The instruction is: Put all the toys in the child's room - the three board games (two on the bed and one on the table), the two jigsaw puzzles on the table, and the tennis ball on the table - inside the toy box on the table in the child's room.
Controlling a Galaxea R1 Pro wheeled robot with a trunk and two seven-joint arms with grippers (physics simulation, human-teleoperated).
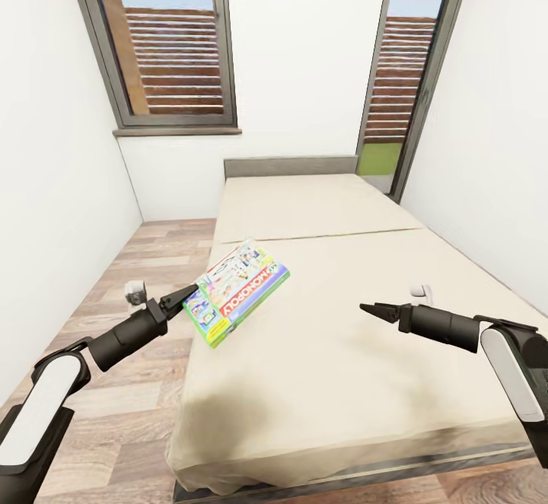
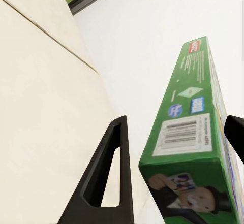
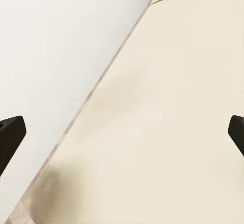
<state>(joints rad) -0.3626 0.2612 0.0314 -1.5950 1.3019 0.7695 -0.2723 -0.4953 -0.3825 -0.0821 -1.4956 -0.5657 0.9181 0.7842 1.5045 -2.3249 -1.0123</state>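
Left gripper (image 1: 185, 296) clamps Monopoly box (image 1: 237, 289) by corner, tilted off bed (image 1: 365, 382) for carrying. Right gripper (image 1: 378, 311) empty; head view looks closed, wrist view open: cannot tell.

A narrow white-walled room with a wood plank floor (image 1: 144, 260), seen in daylight. A low bed (image 1: 358, 321) with plain cream bedding and a grey headboard (image 1: 291, 166) takes up most of the floor, running along the right wall. On the far wall, a dark-framed window (image 1: 169, 39) and a tall glazed door (image 1: 396, 70) look out on brown slatted fencing, blue sky and a patch of green.
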